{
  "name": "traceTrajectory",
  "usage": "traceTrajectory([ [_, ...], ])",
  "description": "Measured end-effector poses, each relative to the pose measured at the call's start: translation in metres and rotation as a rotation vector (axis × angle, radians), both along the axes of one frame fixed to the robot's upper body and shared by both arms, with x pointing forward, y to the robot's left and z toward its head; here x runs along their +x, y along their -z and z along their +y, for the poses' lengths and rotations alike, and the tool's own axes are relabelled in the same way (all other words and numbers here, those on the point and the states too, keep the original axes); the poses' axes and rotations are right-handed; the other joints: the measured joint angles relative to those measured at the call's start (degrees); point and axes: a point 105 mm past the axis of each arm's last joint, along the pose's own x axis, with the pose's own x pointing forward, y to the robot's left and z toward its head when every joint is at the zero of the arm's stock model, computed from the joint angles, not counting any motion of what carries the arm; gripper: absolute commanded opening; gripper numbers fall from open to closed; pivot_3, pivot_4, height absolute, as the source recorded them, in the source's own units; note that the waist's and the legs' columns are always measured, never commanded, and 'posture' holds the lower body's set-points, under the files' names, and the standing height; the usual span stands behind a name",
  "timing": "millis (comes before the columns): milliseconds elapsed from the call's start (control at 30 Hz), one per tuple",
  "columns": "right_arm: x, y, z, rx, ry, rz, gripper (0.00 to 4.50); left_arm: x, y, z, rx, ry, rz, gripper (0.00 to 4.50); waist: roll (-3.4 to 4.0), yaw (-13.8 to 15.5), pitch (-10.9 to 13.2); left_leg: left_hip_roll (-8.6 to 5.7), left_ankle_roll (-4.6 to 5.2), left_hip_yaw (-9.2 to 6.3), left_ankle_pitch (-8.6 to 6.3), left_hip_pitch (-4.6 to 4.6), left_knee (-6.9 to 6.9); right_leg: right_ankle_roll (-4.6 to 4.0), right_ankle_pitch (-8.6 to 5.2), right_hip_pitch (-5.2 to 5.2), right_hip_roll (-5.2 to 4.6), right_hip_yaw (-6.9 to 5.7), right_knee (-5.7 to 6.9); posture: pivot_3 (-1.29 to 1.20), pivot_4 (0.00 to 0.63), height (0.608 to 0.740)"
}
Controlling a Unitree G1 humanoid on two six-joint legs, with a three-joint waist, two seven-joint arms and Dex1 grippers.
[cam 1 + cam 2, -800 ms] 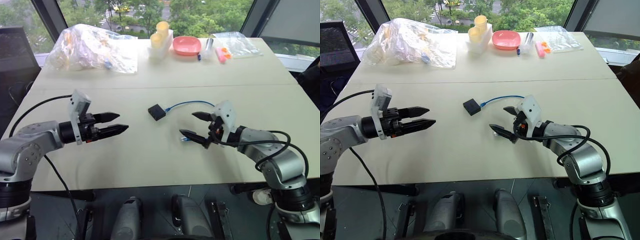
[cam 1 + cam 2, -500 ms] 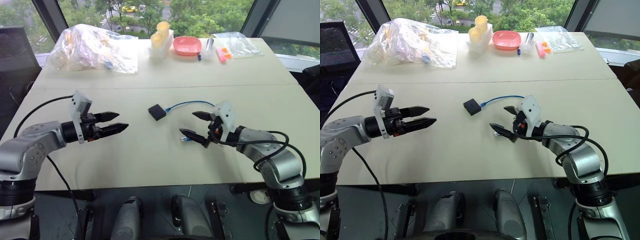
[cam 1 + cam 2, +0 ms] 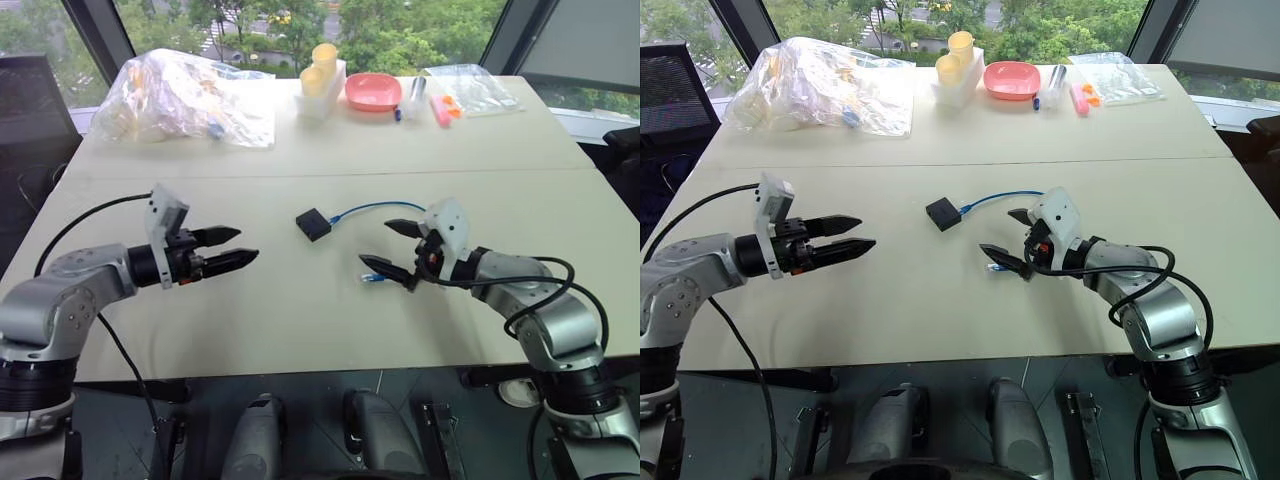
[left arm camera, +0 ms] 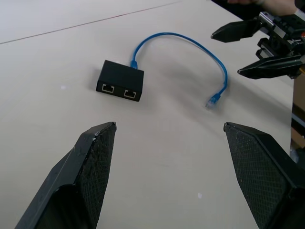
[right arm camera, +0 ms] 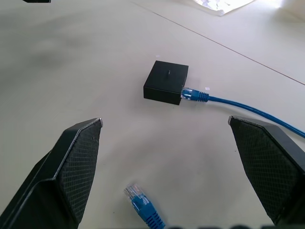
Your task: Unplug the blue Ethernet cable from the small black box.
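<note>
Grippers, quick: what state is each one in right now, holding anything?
Left gripper: open, holding nothing.
Right gripper: open, holding nothing.

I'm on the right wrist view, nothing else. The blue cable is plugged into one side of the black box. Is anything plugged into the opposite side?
Observer: No. The small black box has two ports on that side, and both are empty.
Operator: Is the loose blue plug near my fingers a second cable?
Observer: No, it's the same one. The blue Ethernet cable runs in one arc from the box round to that free plug.
Operator: Where is the left arm?
Observer: The left gripper hovers over the table to the box's left. It is open, pointing towards the box and well apart from it.
</note>
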Motion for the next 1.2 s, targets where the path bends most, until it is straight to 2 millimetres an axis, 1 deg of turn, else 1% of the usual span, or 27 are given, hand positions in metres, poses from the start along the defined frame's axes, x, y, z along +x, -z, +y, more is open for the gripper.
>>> traceTrajectory([
  [233, 0.014, -0.005, 0.006, -0.026, -0.023, -0.031, 4.46, 0.002, -0.001, 0.0, 0.013, -0.004, -0.021, 3.78, 0.0, -0.02, 0.0, 0.0, 0.0, 0.02, 0.0, 0.09, 0.01, 0.0, 0.0, 0.04, 0.02, 0.04, 0.07, 0.0, 0.15, 0.74],
  [333, 0.042, -0.006, 0.018, -0.168, -0.086, -0.087, 4.46, 0.007, -0.002, -0.001, 0.028, -0.003, -0.034, 3.78, 0.0, -0.54, 0.0, 0.01, 0.01, 0.13, 0.01, 0.23, 0.06, -0.08, 0.13, 0.08, 0.06, 0.1, 0.08, 0.0, 0.15, 0.74],
  [367, 0.057, -0.005, 0.025, -0.259, -0.118, -0.114, 4.46, 0.009, -0.003, -0.004, 0.029, 0.002, -0.043, 3.78, 0.0, -0.77, 0.0, 0.01, 0.02, 0.13, 0.02, 0.28, 0.07, -0.11, 0.18, 0.12, 0.09, 0.13, 0.08, 0.0, 0.15, 0.74],
  [433, 0.079, -0.005, 0.031, -0.383, -0.166, -0.135, 4.46, 0.01, -0.001, -0.007, 0.031, 0.003, -0.055, 3.78, 0.0, -0.85, 0.0, 0.05, 0.02, 0.1, 0.02, 0.31, 0.05, -0.12, 0.18, 0.14, 0.15, 0.13, 0.1, 0.0, 0.15, 0.74],
  [567, 0.105, 0.003, 0.034, -0.517, -0.211, -0.107, 4.46, 0.008, 0.007, -0.006, 0.034, -0.035, -0.063, 3.78, 0.0, -0.7, 0.0, 0.06, 0.01, 0.13, 0.02, 0.21, -0.07, 0.13, 0.27, 0.05, 0.13, 0.18, 0.06, 0.0, 0.15, 0.74],
  [667, 0.121, 0.005, 0.027, -0.664, -0.186, -0.131, 4.46, -0.001, 0.015, -0.009, 0.012, -0.063, -0.055, 3.78, 0.0, -0.7, 0.0, 0.06, 0.01, 0.16, 0.02, 0.13, -0.11, 0.14, 0.27, -0.01, 0.07, 0.19, 0.01, 0.0, 0.15, 0.74],
  [733, 0.126, 0.004, 0.026, -0.748, -0.188, -0.167, 4.46, -0.006, 0.017, -0.006, 0.01, -0.095, -0.057, 3.78, 0.0, -0.51, 0.0, 0.06, 0.0, 0.15, 0.01, 0.12, -0.12, 0.13, 0.27, -0.03, 0.05, 0.19, 0.01, 0.0, 0.15, 0.74],
  [800, 0.128, 0.007, 0.03, -0.837, -0.217, -0.202, 4.46, -0.012, 0.018, -0.002, 0.009, -0.135, -0.063, 3.78, 0.0, -0.53, 0.0, 0.06, 0.0, 0.16, 0.02, 0.14, -0.11, 0.06, 0.23, -0.02, 0.04, 0.19, 0.02, 0.0, 0.15, 0.74],
  [900, 0.128, 0.005, 0.043, -0.93, -0.276, -0.258, 4.46, -0.019, 0.019, -0.002, 0.004, -0.161, -0.059, 3.78, 0.0, -0.66, 0.0, 0.07, -0.05, 0.15, 0.04, 0.22, -0.09, -0.08, 0.17, 0.01, 0.06, 0.19, 0.09, 0.0, 0.15, 0.74],
  [1100, 0.12, 0.006, 0.083, -1.033, -0.407, -0.303, 4.46, -0.019, 0.014, 0.0, 0.012, -0.195, -0.075, 3.78, -0.01, -1.81, -0.01, 0.07, -0.17, 0.12, 0.12, 0.4, -0.02, -0.14, 0.19, 0.05, 0.07, 0.2, 0.5, 0.0, 0.15, 0.74],
  [1200, 0.121, 0.005, 0.09, -1.086, -0.402, -0.317, 4.46, -0.023, 0.014, -0.001, 0.017, -0.207, -0.079, 3.78, -0.02, -2.03, -0.03, 0.08, -0.18, 0.12, 0.12, 0.45, -0.05, -0.13, 0.19, 0.02, 0.08, 0.22, 0.56, 0.0, 0.15, 0.74],
])
